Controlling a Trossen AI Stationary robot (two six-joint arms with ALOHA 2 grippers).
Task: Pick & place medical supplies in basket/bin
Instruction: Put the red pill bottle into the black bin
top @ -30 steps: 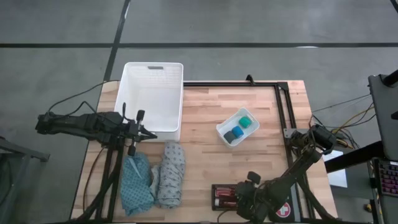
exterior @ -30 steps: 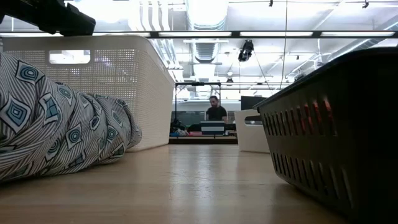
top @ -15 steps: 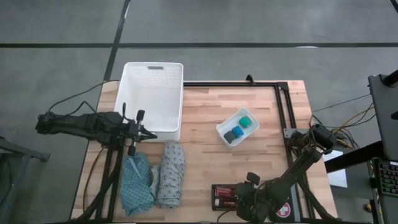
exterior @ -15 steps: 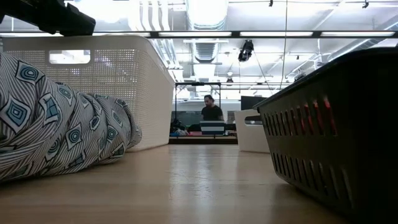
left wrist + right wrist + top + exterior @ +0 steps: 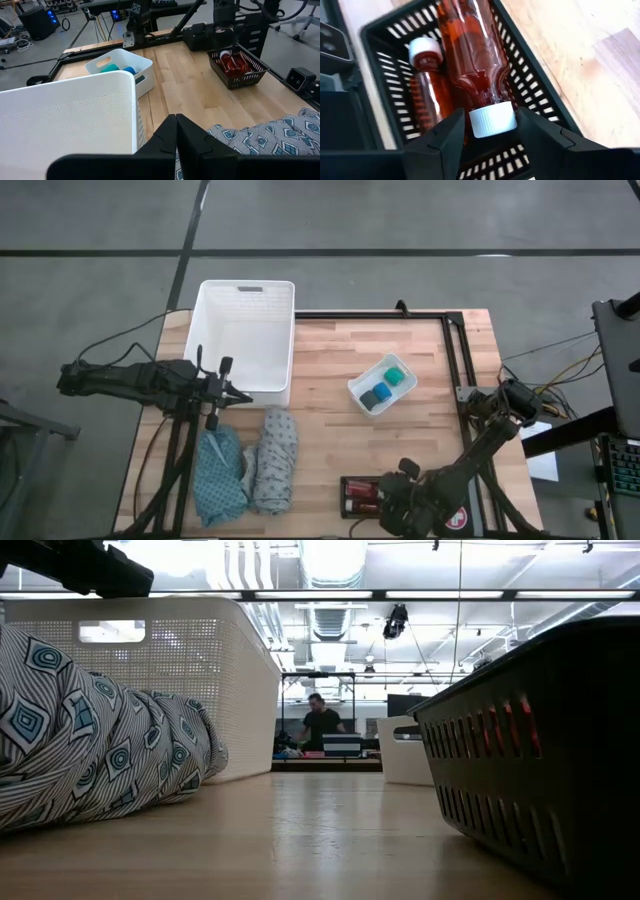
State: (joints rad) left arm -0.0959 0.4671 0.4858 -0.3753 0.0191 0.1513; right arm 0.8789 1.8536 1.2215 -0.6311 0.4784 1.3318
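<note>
We count two patterned cloths, one teal cloth [image 5: 220, 476] and one grey cloth [image 5: 274, 457]. There is one large white basket [image 5: 246, 340], one small white tray [image 5: 358, 391] and one black slotted basket [image 5: 352, 498]. The tray holds one blue piece, one green piece and one dark grey piece. Of red bottles with white caps [image 5: 475, 60] we can make out two in the right wrist view (others may be hidden). One person [image 5: 320, 723] stands in the room behind.
</note>
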